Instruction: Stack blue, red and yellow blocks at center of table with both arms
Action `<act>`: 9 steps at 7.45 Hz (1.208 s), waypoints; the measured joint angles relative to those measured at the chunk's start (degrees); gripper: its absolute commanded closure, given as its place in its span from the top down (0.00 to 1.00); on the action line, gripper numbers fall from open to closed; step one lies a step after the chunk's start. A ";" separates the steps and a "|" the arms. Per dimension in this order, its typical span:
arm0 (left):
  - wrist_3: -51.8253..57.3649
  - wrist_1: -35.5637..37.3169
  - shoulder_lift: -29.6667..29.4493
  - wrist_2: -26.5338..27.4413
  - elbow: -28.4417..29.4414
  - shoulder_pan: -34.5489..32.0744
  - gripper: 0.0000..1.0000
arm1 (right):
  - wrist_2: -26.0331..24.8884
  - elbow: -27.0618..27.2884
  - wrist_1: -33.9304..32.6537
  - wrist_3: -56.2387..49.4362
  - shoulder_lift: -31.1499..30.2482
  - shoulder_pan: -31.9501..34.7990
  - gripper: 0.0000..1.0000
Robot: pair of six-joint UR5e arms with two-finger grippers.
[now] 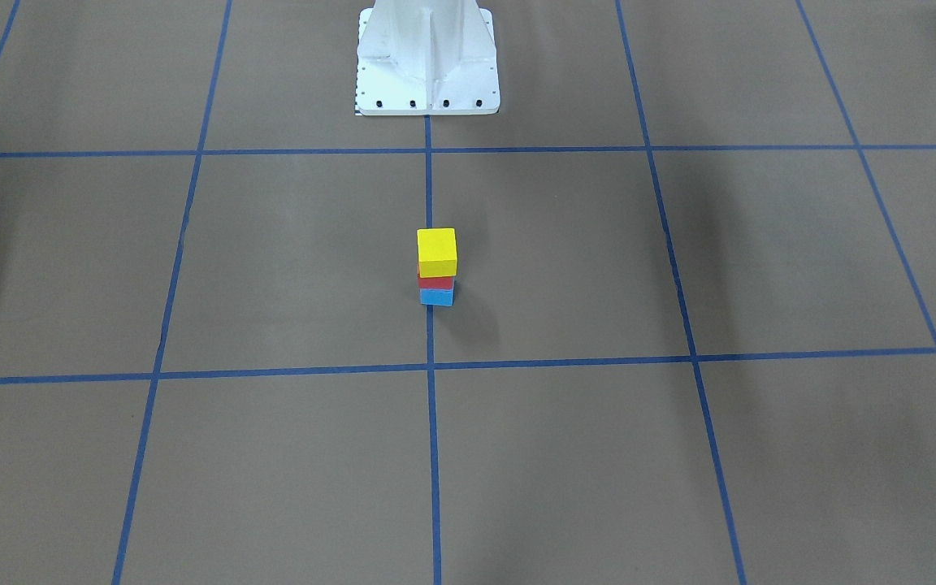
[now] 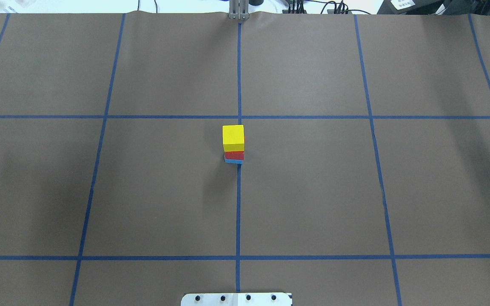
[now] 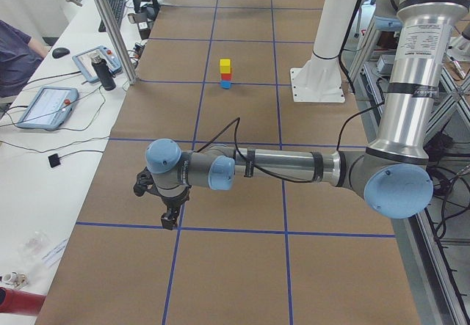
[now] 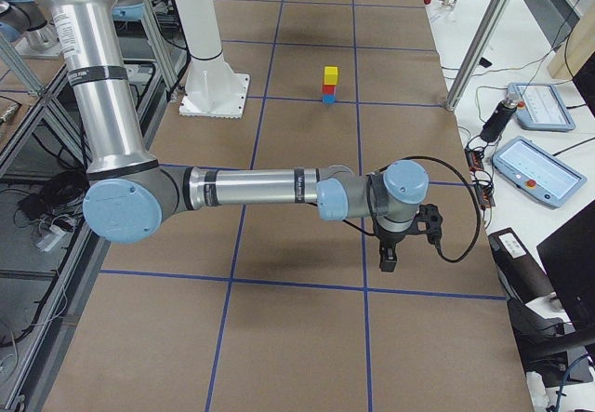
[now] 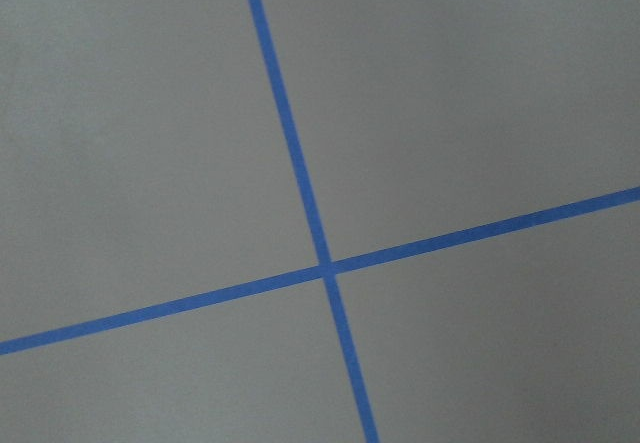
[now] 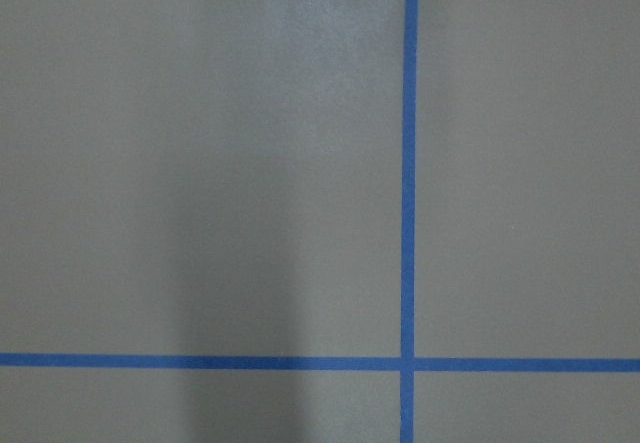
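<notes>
The stack stands at the centre of the counter [image 1: 192,268], just beside the middle grid line: blue block [image 1: 436,297] at the bottom, red block [image 1: 436,283] on it, yellow block [image 1: 436,252] on top (edges roughly flush). The left tool [image 3: 170,221] and right tool [image 4: 387,261] are held high over the counter's two ends, well apart from the stack. Whether either is spread or pressed together cannot be told. Stacking is judged done, and nothing more is called for than that the tower be left untouched
</notes>
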 measured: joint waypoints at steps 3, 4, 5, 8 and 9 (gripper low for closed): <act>-0.60 -1.43 1.35 0.83 1.88 -0.70 1.00 | 0.19 2.65 2.23 0.02 -4.98 0.20 0.99; -2.64 -1.20 1.26 0.92 1.18 -1.03 1.00 | -0.49 2.52 2.52 -0.05 -5.38 0.21 0.99; -5.26 -0.81 1.65 0.89 -0.71 -1.21 1.00 | -0.85 2.58 1.74 0.10 -5.26 0.21 0.99; -8.29 1.73 4.43 0.63 -6.51 -1.31 1.00 | -1.03 4.76 -5.53 0.24 -4.23 0.21 0.99; -8.85 1.97 4.93 0.57 -7.05 -1.29 1.00 | -1.07 5.12 -6.23 0.26 -4.35 0.21 0.99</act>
